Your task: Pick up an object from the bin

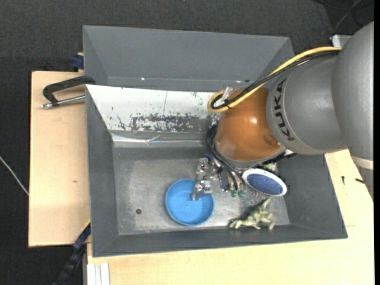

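A dark, nearly black floor [178,5] with a fine, speckled, carpet-like grain spreads across the far side and down the left of the scene. In the far right corner thin black cables [350,2] loop over it, hard to tell from the floor itself. At the left edge a thin pale wire [13,174] runs slantwise over the dark surface. The far inner wall of the grey metal bin [148,103] carries a bright, whitish glare, while its near walls are a dull, even grey.
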Controlling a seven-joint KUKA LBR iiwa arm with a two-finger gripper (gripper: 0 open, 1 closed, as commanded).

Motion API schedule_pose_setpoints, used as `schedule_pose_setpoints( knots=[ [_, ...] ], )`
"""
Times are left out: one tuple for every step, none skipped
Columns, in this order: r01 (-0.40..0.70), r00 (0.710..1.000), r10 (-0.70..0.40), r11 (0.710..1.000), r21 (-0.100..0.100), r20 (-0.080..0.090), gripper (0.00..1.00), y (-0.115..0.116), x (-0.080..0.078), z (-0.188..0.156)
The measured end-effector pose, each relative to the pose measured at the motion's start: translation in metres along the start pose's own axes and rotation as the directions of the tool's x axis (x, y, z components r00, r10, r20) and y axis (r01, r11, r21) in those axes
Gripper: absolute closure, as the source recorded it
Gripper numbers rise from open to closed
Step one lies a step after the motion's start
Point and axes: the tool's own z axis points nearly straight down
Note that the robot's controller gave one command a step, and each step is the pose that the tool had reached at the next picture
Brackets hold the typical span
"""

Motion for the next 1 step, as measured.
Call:
schedule_pose_setpoints(
  knots=[
    [0.132,0.991,-0.132,0.991,0.005,-0.001,1.0,0.0003,-0.0015,-0.1672]
  ],
)
